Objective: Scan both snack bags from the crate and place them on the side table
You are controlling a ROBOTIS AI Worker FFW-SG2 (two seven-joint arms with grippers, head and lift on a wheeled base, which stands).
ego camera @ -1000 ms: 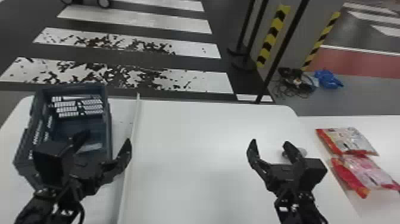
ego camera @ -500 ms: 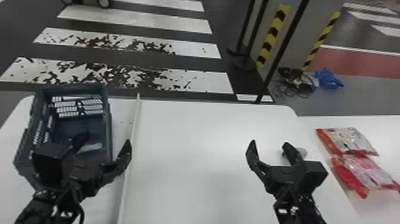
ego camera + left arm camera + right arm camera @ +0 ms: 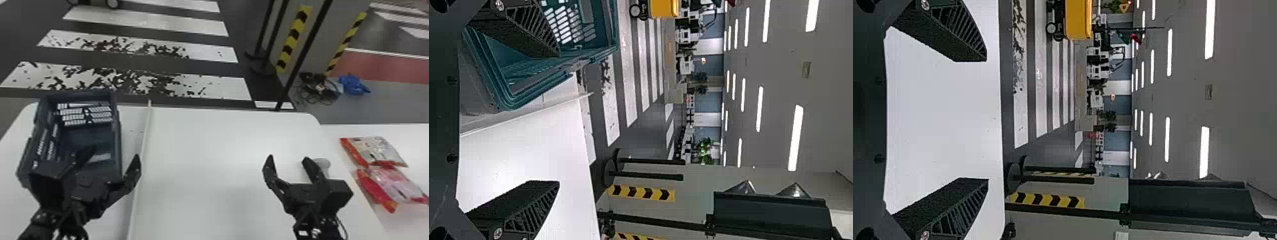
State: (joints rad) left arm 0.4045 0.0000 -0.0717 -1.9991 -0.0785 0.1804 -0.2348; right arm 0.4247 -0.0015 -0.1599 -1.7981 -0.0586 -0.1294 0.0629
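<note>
Both snack bags lie on the white side table (image 3: 418, 137) at the right: a red and clear bag (image 3: 376, 151) farther back, and a red and pink bag (image 3: 394, 185) touching it in front. The crate (image 3: 118, 140) stands at the left with no bag visible inside. My left gripper (image 3: 111, 154) is open over the crate's near right part; in its wrist view the left gripper (image 3: 556, 120) has its fingers wide apart. Over the main table's right part, my right gripper (image 3: 289, 159) holds nothing and is open, as the right gripper (image 3: 985, 120) also shows in its wrist view.
A small light grey rounded object (image 3: 323, 163), perhaps the scanner, stands behind my right gripper's fingers. A pale strip (image 3: 143, 153) runs front to back along the main table (image 3: 204, 159), right of the crate. Black posts and striped pillars rise beyond the table.
</note>
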